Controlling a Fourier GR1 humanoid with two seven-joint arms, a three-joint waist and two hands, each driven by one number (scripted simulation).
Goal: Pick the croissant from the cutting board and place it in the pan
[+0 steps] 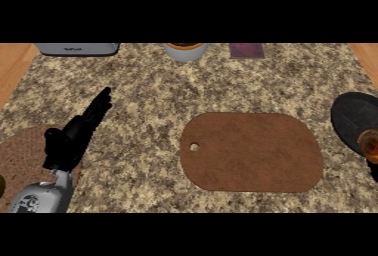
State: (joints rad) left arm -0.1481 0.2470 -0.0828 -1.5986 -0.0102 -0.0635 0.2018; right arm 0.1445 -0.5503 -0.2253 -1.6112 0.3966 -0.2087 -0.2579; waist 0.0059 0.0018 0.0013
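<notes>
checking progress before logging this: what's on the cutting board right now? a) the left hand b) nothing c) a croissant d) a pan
b: the brown cutting board shows only bare surface, the left hand rests off to its side, and the dark pan sits at the right edge.

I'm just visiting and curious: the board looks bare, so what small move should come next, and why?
Probably setting the croissant down in the pan and letting go. The board is bare, and a tan shape, likely the croissant, shows at the right edge against the dark pan. What holds it is cut off from view.
</notes>
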